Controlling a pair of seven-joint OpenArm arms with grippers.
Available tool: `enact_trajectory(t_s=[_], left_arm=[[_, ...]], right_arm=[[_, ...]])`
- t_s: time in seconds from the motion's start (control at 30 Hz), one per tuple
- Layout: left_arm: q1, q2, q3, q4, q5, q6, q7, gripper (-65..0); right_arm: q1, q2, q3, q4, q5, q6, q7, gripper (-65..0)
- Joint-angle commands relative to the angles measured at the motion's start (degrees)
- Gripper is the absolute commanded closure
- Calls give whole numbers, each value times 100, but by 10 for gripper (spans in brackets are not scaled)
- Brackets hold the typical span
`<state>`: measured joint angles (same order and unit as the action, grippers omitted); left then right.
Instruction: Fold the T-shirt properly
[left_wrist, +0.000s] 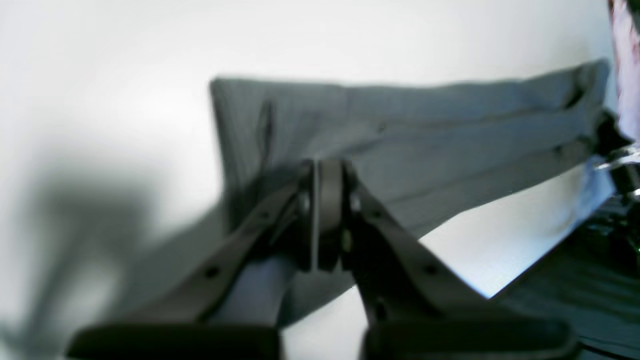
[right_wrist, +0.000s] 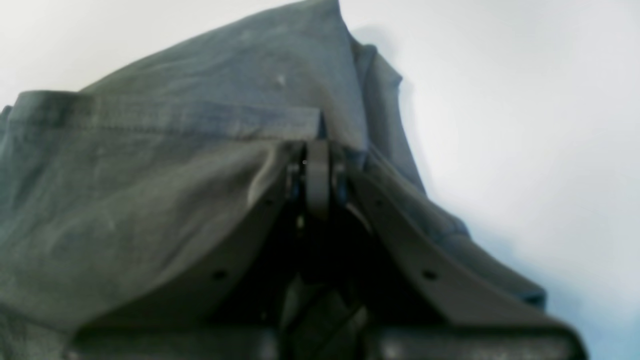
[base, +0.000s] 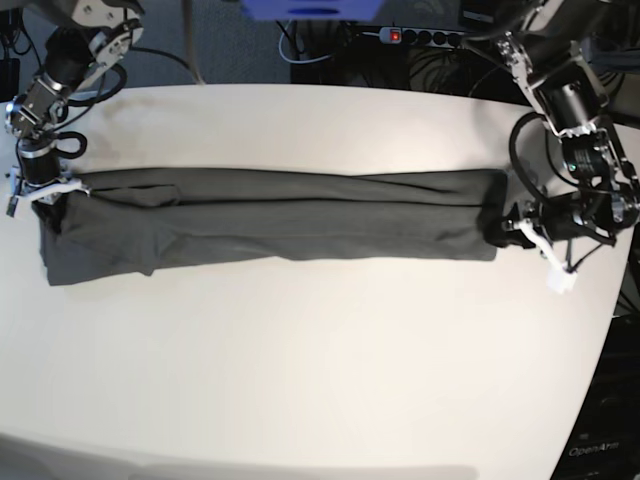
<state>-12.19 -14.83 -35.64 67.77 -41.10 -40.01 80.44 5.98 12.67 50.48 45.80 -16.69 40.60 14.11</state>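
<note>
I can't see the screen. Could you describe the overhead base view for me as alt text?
A dark grey T-shirt, folded into a long band, lies stretched across a white table. The right gripper pinches its end on the picture's left and the left gripper its other end, both shut on cloth.

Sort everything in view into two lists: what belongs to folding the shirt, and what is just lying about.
Belongs to the job:
- T-shirt, stretched into a long band on the white table
- left gripper, shut on one end
- right gripper, shut on the other end

Lying about:
- power strip and cables on the floor behind the table
</note>
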Motion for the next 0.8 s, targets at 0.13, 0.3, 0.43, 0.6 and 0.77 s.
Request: enact_trajectory(t_s=[0.13, 0.3, 0.43, 0.6, 0.77], left_arm=[[-61, -631, -45, 41, 704, 1, -44, -23], [-34, -869, 263, 41, 1398, 1, -44, -23], [-69, -842, 781, 41, 1811, 1, -44, -25], [-69, -772, 1054, 41, 1750, 1, -44, -27], [-52, -763, 1036, 41, 1468, 1, -44, -149]], right_arm=[[-84, -14, -24, -57, -428, -60, -642, -3], [-84, -14, -24, -57, -428, -60, -642, -3], [-84, -14, -24, -57, -428, -60, -642, -3], [-84, -14, -24, -48, -428, -60, -642, -3], [-84, -5, -24, -48, -437, -60, -650, -3]])
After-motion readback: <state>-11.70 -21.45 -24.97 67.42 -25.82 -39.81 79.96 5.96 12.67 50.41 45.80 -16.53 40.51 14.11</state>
